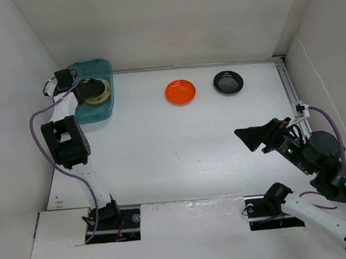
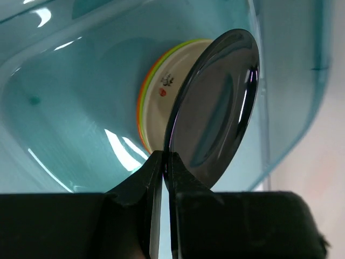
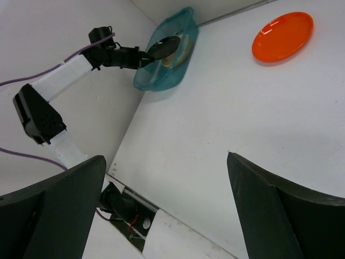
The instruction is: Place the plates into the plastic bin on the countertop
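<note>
Left gripper [image 2: 163, 162] pinches black plate [image 2: 215, 108] by rim, above stack [image 2: 159, 94] in bin [image 2: 64, 108]; release next. Right gripper [image 3: 166, 159] wide open, empty.

White countertop [image 1: 181, 159] — three things sit directly on it. Teal plastic bin [image 1: 107, 104] in the upper left of the top view, close to the left wall. Orange plate [image 1: 180, 92] at upper centre, black plate [image 1: 228, 82] to its right — near each other, not touching. Both lie flat near the back wall.

Bright even light; glare streaks on bin [image 2: 116, 145]; soft shadows.
</note>
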Robot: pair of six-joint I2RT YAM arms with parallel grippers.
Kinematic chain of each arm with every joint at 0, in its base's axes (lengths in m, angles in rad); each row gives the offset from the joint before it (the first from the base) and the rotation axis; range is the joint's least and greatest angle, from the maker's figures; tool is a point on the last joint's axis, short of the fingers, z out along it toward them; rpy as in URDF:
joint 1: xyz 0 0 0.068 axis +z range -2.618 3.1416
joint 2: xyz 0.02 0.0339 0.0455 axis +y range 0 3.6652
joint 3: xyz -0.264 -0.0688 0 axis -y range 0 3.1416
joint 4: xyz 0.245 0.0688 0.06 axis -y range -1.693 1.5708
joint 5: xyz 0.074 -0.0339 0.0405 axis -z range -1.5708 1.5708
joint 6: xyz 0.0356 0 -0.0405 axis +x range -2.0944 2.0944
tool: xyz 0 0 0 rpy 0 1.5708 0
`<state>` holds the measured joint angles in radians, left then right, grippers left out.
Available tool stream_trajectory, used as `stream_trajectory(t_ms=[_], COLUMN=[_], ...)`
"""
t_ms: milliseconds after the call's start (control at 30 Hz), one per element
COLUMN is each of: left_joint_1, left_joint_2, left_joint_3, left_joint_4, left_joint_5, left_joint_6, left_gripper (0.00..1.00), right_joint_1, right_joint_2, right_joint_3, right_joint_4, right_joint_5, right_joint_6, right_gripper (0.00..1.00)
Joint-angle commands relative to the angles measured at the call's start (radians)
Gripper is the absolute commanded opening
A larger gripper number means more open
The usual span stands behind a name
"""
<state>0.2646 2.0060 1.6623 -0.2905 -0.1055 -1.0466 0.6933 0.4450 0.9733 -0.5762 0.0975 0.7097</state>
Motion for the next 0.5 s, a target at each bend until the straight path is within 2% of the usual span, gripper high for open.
stream_trajectory(t_ms=[0,100,133,167,233,267,300,467], left_joint_1=[0.01,0.01,0.01,0.01,0.01,0.01,0.01,-0.039], left_joint_2=[0.028,0.04,0.04,0.03,0.004,-0.033,-0.058,-0.226], left_joint_3=[0.089,0.119,0.119,0.11,0.1,0.09,0.08,0.06], left_joint_4=[0.039,0.03,0.03,0.03,0.039,0.039,0.039,0.097], left_joint_5=[0.069,0.089,0.099,0.099,0.115,0.115,0.106,0.108], left_joint_6=[0.069,0.082,0.082,0.082,0.082,0.082,0.103,0.238], left_gripper=[0.0,0.0,0.07,0.47,0.64,0.87,0.99,1.0], right_joint_1=[-0.005,-0.005,-0.005,-0.005,-0.005,-0.005,-0.005,-0.005], right_joint_2=[0.0,0.009,0.009,0.009,0.009,0.009,0.009,0.031], right_joint_3=[0.027,0.027,0.027,0.027,0.018,0.018,0.018,0.008], right_joint_4=[0.018,0.018,0.018,0.018,0.03,0.039,0.039,0.071], right_joint_5=[0.002,0.002,0.002,-0.007,-0.016,-0.025,-0.025,-0.047], right_joint_6=[-0.019,-0.01,-0.01,-0.01,-0.01,0.0,0.0,0.01], right_gripper=[1.0,1.0,1.0,1.0,1.0,1.0,1.0,1.0])
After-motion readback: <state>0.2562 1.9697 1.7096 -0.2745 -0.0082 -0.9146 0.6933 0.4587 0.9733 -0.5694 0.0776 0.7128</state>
